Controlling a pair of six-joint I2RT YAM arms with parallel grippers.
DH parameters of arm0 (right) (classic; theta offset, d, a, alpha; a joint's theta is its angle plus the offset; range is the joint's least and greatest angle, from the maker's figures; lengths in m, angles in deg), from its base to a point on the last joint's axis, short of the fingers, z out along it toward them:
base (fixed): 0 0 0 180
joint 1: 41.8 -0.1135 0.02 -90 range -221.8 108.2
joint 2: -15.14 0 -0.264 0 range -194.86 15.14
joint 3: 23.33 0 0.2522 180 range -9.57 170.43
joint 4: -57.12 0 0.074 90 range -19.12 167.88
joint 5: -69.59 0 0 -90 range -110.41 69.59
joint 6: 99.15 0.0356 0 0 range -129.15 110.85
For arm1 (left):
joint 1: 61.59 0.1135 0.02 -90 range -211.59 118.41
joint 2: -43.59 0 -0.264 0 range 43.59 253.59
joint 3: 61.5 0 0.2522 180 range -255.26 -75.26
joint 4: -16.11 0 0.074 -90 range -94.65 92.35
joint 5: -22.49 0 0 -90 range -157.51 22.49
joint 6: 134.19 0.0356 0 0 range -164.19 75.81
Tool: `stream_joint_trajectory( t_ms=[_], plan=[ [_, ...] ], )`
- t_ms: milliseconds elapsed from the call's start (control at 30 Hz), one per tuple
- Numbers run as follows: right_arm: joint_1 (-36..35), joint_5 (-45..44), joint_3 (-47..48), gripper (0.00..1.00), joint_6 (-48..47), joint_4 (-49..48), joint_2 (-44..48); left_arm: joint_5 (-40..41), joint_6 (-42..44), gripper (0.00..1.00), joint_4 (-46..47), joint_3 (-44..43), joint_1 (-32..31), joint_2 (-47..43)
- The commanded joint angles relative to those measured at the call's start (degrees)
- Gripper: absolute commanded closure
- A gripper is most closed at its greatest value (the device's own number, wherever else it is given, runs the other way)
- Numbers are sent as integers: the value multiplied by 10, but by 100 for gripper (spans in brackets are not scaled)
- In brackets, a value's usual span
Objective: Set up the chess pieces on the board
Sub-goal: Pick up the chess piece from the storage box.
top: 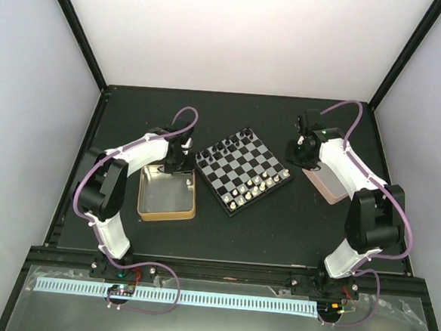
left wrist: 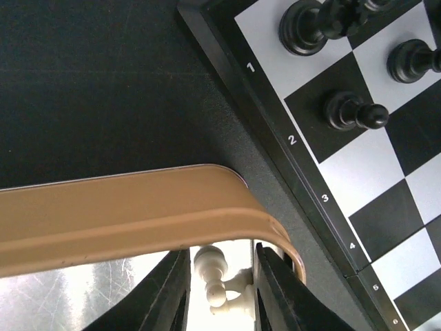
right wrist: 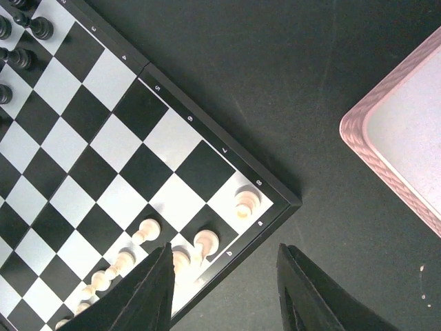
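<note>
The board (top: pixel 243 171) lies at the table's middle, with black pieces (top: pixel 237 140) on its far side and cream-white pieces (top: pixel 255 187) on its near side. My left gripper (top: pixel 181 164) reaches into the far right corner of the gold-rimmed tin (top: pixel 166 207). In the left wrist view its jaws (left wrist: pixel 220 293) are open with a white pawn (left wrist: pixel 211 270) and another white piece (left wrist: pixel 242 298) lying between them. My right gripper (top: pixel 297 152) is open and empty; in the right wrist view (right wrist: pixel 224 289) it hovers over the board's corner (right wrist: pixel 275 200) beside white pieces (right wrist: pixel 247 201).
A pinkish tray (top: pixel 329 187) sits right of the board under the right arm, and shows in the right wrist view (right wrist: pixel 396 148). The tin's gold rim (left wrist: pixel 138 207) crosses the left wrist view, with the board's edge (left wrist: pixel 275 117) and black pieces (left wrist: pixel 353 112) beyond it.
</note>
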Motion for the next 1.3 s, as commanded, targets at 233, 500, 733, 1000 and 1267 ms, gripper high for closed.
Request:
stream_joint_trajectory(
  t_ms=[233,500,733,1000,1267],
  plan=[
    [-3,-8,-11,57,13,-9,24,5,6,77,-22,-16,0,25],
    [-3,-7,-17,57,13,-13,26,-14,0,79,-27,-6,0,30],
    [-3,-5,-27,57,12,-17,32,-10,-5,79,-37,-6,-1,33],
    [-3,-1,-34,57,12,-22,37,-5,-8,87,-43,0,-3,22],
    [-3,0,-40,57,9,-26,43,-9,-8,74,-43,3,-14,21]
  ],
)
